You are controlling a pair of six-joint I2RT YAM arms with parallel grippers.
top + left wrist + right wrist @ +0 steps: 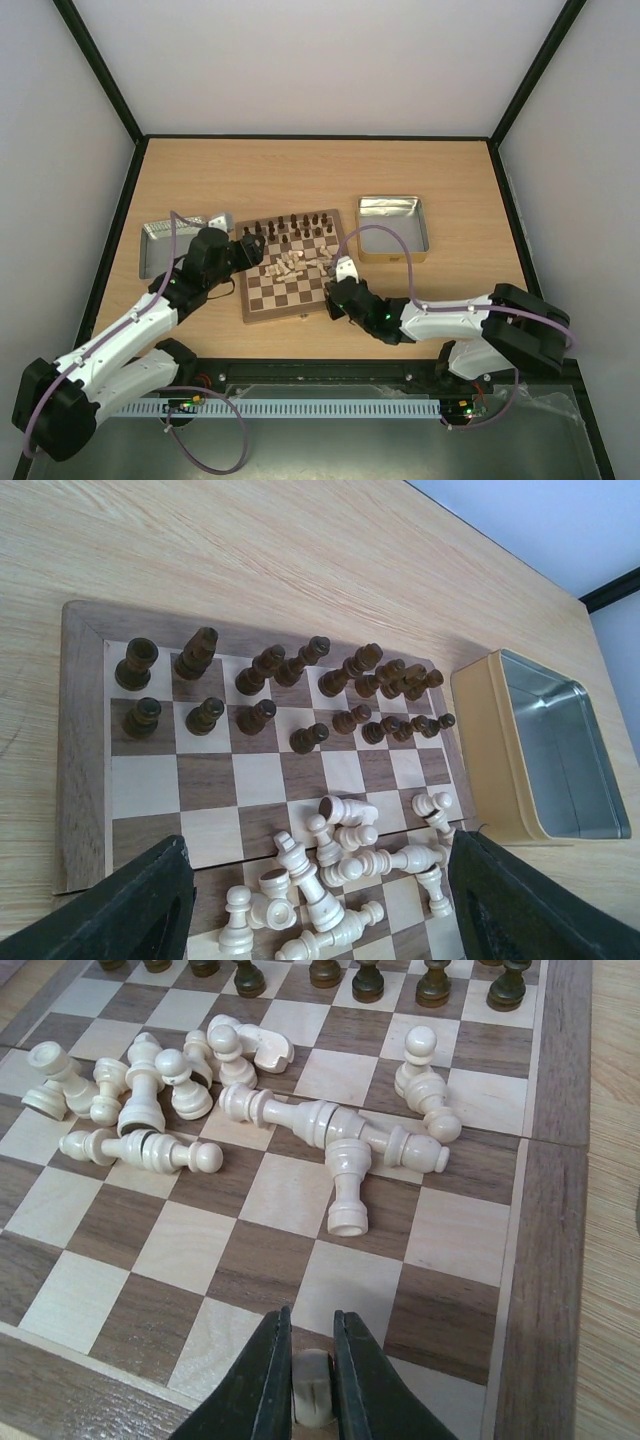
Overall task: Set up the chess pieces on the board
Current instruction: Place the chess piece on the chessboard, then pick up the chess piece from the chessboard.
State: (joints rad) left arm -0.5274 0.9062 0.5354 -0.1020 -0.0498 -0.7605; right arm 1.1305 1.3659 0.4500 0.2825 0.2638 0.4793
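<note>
The pale chess pieces [320, 1120] mostly lie toppled in a heap around the middle of the board [120, 1225]. One pale piece [312, 1400] sits pinched in your right gripper [312, 1312], low over the board's near squares toward its right side. Dark pieces [265, 665] stand along the two far rows. Your left gripper [322, 838] hangs spread wide above the board's left half, holding nothing. A tin [393, 228] lies right of the board, and another tin [165, 245] lies to its left.

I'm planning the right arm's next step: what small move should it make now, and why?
Probably open and lift clear: the right gripper pinches a small pale wooden chess piece at a near-edge square of the brown-and-cream checked wooden board, seemingly its place, while other pale pieces lie toppled mid-board awaiting pickup.
</note>
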